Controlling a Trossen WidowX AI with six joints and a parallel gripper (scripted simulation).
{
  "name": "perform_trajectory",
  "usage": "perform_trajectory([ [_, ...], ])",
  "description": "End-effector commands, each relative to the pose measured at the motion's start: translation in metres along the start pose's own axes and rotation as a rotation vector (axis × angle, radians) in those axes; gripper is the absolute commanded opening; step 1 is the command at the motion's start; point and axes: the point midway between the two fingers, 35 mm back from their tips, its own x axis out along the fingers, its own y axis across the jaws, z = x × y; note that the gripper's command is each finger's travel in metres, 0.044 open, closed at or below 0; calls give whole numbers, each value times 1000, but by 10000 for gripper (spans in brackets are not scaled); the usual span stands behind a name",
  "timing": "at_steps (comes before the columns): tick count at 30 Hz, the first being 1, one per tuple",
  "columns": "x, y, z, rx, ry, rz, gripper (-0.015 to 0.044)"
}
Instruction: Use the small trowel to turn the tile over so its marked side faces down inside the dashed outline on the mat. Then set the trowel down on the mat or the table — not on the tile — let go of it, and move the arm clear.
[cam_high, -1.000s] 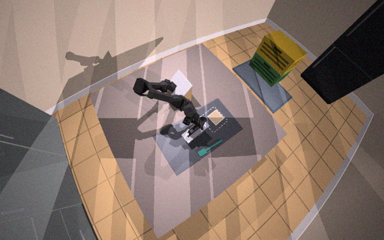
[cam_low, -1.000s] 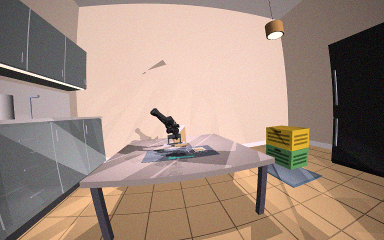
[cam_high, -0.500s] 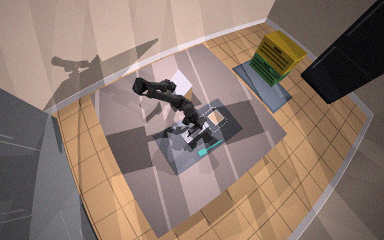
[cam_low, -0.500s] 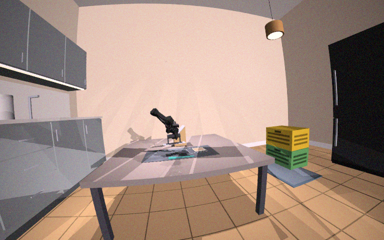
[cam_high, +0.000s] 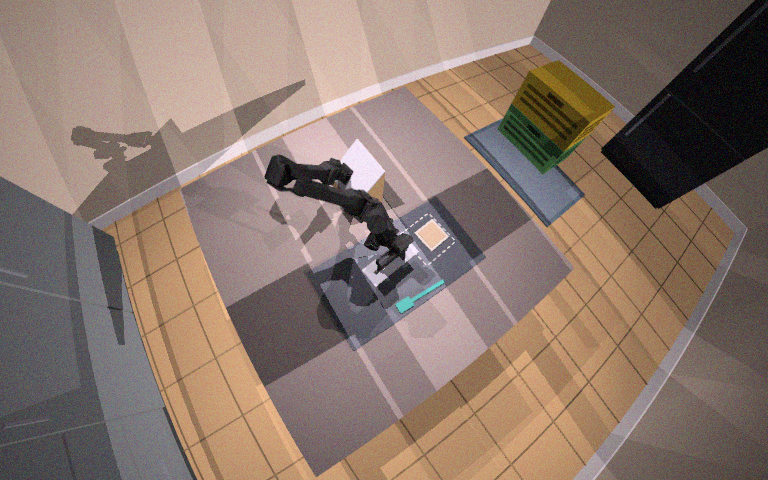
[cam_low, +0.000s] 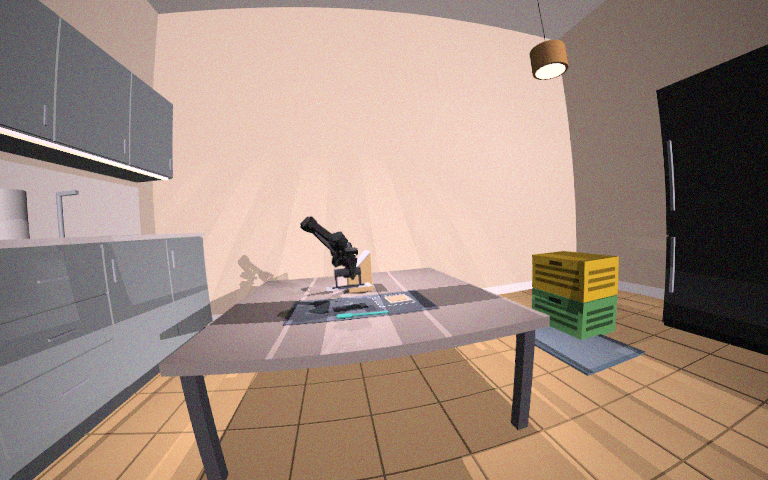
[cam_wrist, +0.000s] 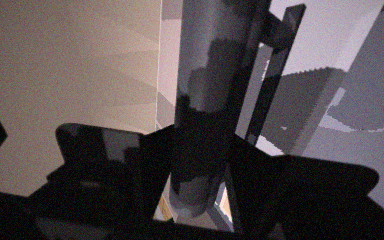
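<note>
My gripper (cam_high: 390, 261) (cam_low: 342, 277) (cam_wrist: 201, 128) is shut on the trowel's grey round handle (cam_wrist: 210, 75), a little above the dark mat (cam_high: 368, 325) (cam_low: 413, 302). The trowel's pale blade (cam_high: 373, 274) hangs just below the fingers, left of the dashed outline (cam_high: 419, 218). The square tile (cam_high: 431, 234) (cam_low: 397, 297) lies flat inside that outline with a plain tan face up. It is apart from the trowel. I cannot see a mark on it.
A teal tool (cam_high: 417, 297) (cam_low: 356, 314) lies on the mat's front part. A white-topped box (cam_high: 362, 166) stands on the table (cam_high: 453, 141) behind the arm. Yellow and green crates (cam_high: 560, 104) (cam_low: 574, 294) are stacked on the floor to the right.
</note>
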Motion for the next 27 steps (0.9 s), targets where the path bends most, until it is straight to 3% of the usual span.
perform_trajectory([
  [1, -1, 2, -1, -4, 5, 9, 0],
  [15, 0, 0, 1, 3, -5, -1, 0],
  [27, 17, 0, 66, 235, -303, 9, 0],
])
